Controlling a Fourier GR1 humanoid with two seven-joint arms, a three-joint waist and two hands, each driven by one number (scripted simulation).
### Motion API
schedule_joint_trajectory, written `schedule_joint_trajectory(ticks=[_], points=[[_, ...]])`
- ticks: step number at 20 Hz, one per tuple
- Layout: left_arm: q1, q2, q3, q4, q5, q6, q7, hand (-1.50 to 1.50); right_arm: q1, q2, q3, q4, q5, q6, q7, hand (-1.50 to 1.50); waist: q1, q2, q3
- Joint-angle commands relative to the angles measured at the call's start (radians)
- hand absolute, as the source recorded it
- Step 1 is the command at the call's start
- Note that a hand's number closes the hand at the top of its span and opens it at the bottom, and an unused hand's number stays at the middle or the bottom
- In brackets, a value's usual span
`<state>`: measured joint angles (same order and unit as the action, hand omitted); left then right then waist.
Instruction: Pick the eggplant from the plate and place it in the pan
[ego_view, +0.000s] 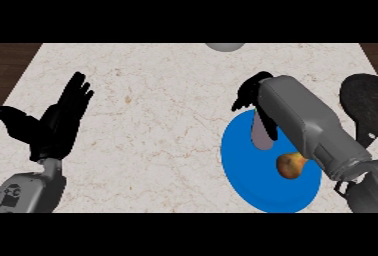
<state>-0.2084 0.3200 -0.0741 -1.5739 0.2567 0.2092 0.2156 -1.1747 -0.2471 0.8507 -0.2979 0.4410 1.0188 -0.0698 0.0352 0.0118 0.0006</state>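
Pale marble with thin brown veins covers the counter (162, 125), and we see dark wood beyond its far corners on both sides. A blue plate (255, 185) sits toward the counter's right near edge, and on it lie a long, pale purple eggplant (261, 135) at the far part and a small brown-yellow fruit (291, 165) near the plate's middle. A black pan (362, 105) lies at the right edge, beside the plate. A grey rounded object (225, 46) shows at the far edge. Our left hand (63, 117) rests open near the left edge, fingers straight and pointing away. Our right forearm slants across the plate, and the right hand (251, 95) hangs over the eggplant's far end; we cannot tell whether its fingers close on it.
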Motion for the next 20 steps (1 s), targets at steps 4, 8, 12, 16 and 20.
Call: schedule_joint_trajectory(ticks=[4,8,12,16,20], points=[[0.007,-0.031,0.004,-0.009,-0.02,0.014,0.008,0.0,0.054,0.023,-0.018,0.048,0.042,-0.025,-0.097,-1.5,-0.009,-0.002,0.0],[0.078,-0.002,0.025,-0.057,-0.004,-0.034,-0.012,0.0,0.084,0.022,-0.018,0.055,0.063,-0.024,-0.109,-1.5,-0.003,-0.004,0.0],[0.03,-0.018,0.02,-0.057,-0.021,-0.01,0.027,0.0,0.077,0.029,-0.028,0.052,0.066,0.02,-0.124,-1.5,-0.007,-0.004,0.0],[-0.006,0.003,0.051,0.004,-0.013,-0.035,0.023,0.0,0.125,0.051,-0.033,0.005,0.066,-0.057,-0.164,1.5,-0.012,-0.003,0.0],[0.035,-0.034,0.02,-0.002,-0.021,-0.044,-0.006,0.0,0.114,0.078,-0.074,0.028,0.048,-0.063,-0.134,1.5,-0.01,-0.004,0.0]])
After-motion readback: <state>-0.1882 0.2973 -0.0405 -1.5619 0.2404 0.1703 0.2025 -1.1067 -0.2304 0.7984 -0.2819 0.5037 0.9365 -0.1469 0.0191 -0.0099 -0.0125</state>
